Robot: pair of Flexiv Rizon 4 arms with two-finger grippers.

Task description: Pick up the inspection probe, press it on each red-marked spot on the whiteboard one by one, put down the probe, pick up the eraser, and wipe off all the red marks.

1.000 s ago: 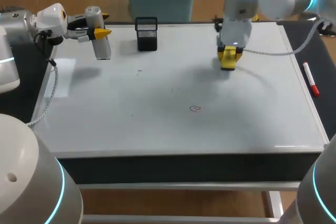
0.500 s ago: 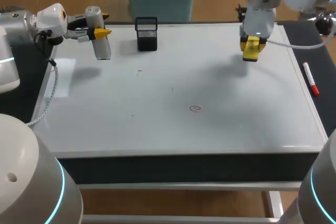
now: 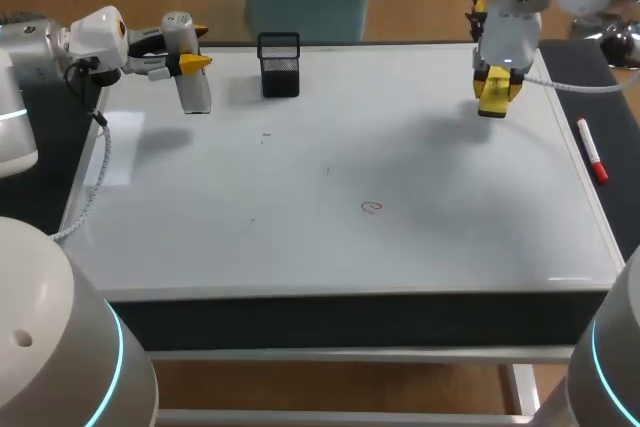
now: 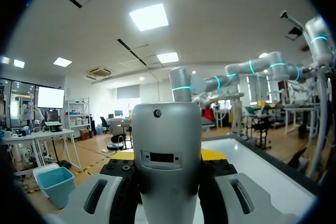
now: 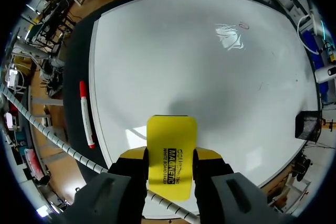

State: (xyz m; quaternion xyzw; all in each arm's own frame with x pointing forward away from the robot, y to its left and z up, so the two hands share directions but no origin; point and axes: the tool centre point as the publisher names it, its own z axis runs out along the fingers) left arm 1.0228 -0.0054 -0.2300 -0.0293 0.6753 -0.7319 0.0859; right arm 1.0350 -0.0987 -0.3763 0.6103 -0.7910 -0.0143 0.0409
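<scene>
Clenching one eraser [image 5: 171, 150], right jaws hover over the whiteboard [image 3: 300, 237] bearing one red mark [image 3: 372, 208]; left jaws grip one probe [image 3: 193, 92].

probe [image 4: 167, 145]: grey cylinder; upright; I see it clamped in left gripper [image 3: 190, 49] at whiteboard [image 3: 300, 247] far-left corner | eraser [image 3: 494, 97]: yellow block; clamped in right gripper [image 5: 170, 166]; far-right of board | red mark [image 3: 372, 208]: one small loop; mid-board

The whiteboard [image 3: 330, 147] is lying open around the red mark [image 3: 372, 208]; a mesh holder [image 3: 279, 65] is standing at its far edge.
</scene>
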